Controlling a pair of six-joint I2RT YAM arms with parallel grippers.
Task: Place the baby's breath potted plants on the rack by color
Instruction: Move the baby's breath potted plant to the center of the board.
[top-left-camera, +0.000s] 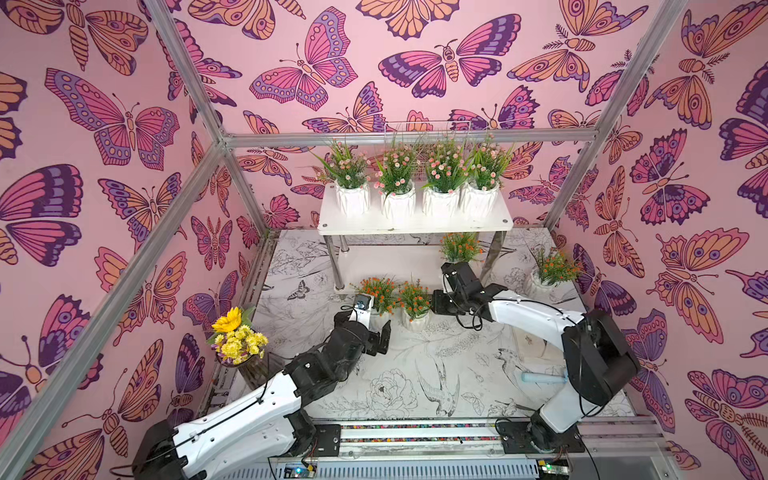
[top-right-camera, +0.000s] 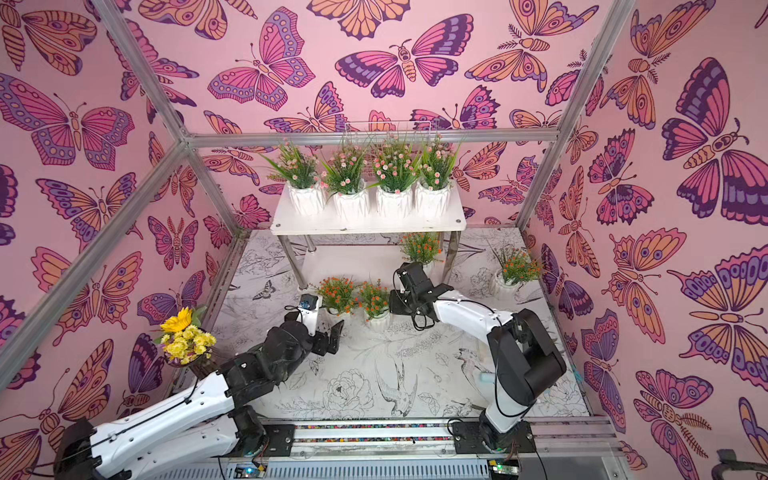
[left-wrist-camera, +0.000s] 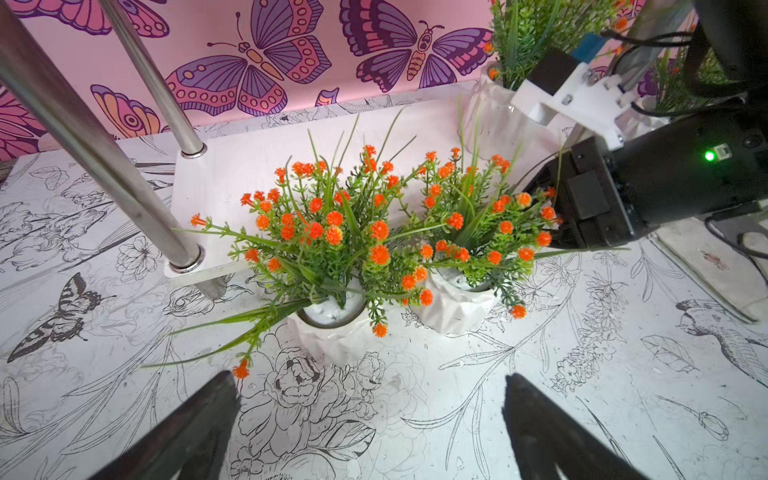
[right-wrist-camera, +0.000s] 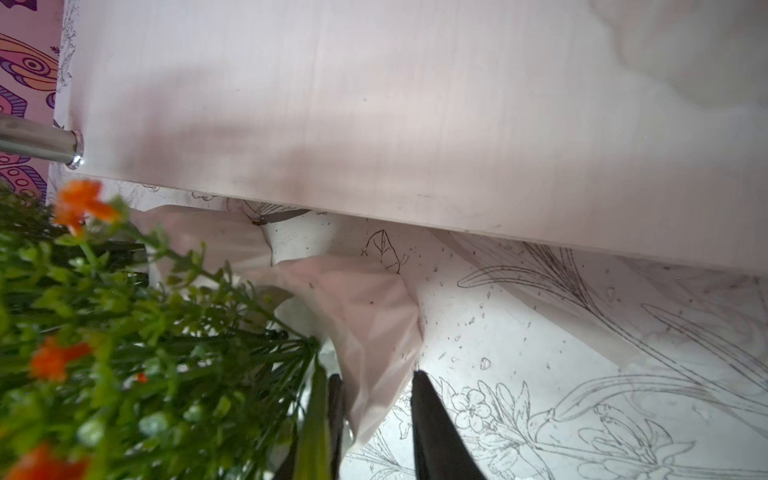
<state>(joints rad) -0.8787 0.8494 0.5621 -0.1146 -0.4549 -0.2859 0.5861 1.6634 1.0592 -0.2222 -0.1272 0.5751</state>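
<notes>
On the rack (top-left-camera: 415, 226) top board: four pink plants (top-left-camera: 397, 174) in a row, that color done. Right claw (right-wrist-camera: 376, 376) closing on rim of the right one of two orange plants on table; another stands on lower board's right end. Left claw (left-wrist-camera: 370, 376) apart, facing the same two orange plants (left-wrist-camera: 332, 237) on table (top-left-camera: 436, 365). Fourth orange plant (top-left-camera: 552, 268) on table right of rack. Orange row is what's left.

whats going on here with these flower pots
Four pink plants line the top shelf of the rack. The right end effector is closing on the pot wall of one of two orange plants on the table; another stands at the lower shelf's right end. The left end effector is open, facing the same two orange plants on the table; a fourth orange plant stands apart.
</notes>
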